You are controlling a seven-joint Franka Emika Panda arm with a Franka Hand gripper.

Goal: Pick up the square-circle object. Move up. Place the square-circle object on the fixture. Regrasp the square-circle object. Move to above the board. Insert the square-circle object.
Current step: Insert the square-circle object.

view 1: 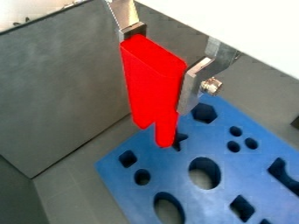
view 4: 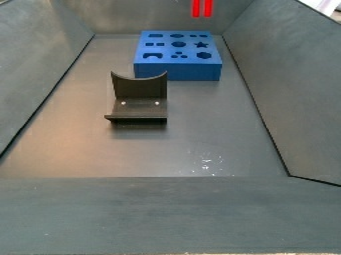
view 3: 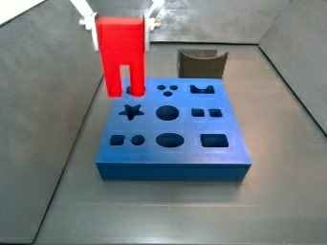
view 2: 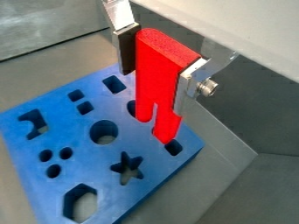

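Observation:
The gripper (view 1: 163, 57) (view 2: 158, 66) is shut on the square-circle object (view 1: 149, 83) (view 2: 156, 79), a bright red block held upright with its two prongs pointing down. In a side view the gripper (view 3: 119, 17) holds the block (view 3: 121, 53) over the far left corner of the blue board (view 3: 173, 134) (view 4: 180, 55). The prong tips hang a little above the board's top surface (view 2: 70, 157) beside its cut-outs; they have not entered a hole. The olive-brown fixture (view 3: 201, 63) (view 4: 136, 100) stands apart from the board with nothing on it. Only the red prongs (view 4: 202, 8) show in that side view.
Grey walls (view 1: 59, 87) (view 3: 52, 86) slope up around the floor on all sides. The board (view 1: 222, 171) lies close to one wall. Bare grey floor (view 4: 173, 149) stretches between the fixture and the near wall.

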